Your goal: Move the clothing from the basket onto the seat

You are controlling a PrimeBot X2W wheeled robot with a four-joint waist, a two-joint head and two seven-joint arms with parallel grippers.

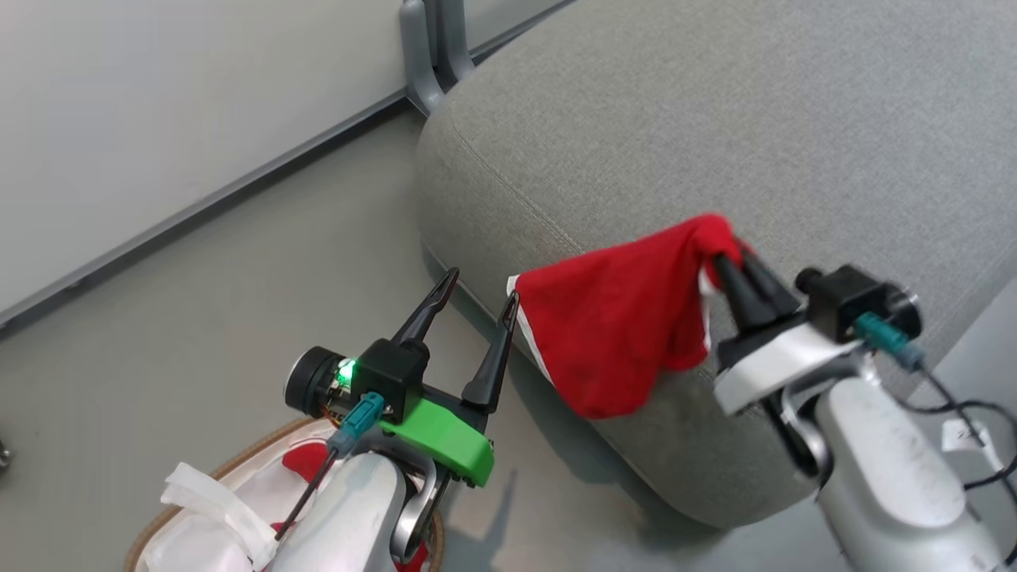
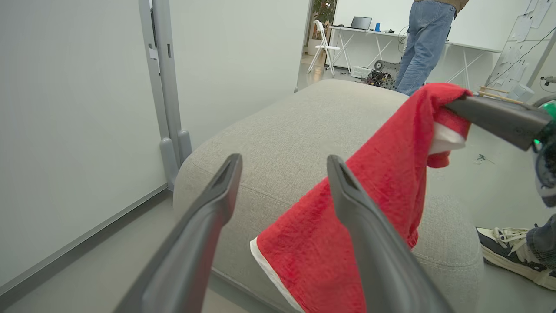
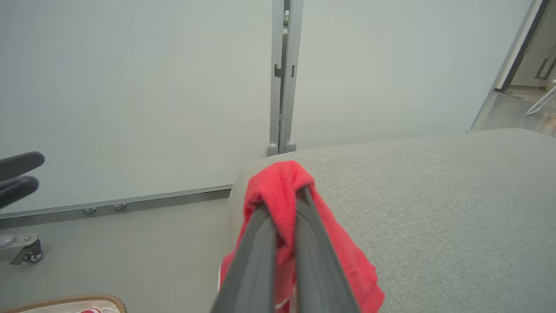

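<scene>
The right pincer [image 1: 735, 268] is closed on the top fold of a red garment [image 1: 612, 334]. This holds the cloth hanging at the rounded front edge of the seat [image 1: 715, 119], probably to carry it onto the cushion. The left pincer [image 1: 482, 287] stands wide open beside the hem, gripping nothing. More red clothing [image 1: 306, 462] lies in the basket [image 1: 238, 461] on the floor.
</scene>
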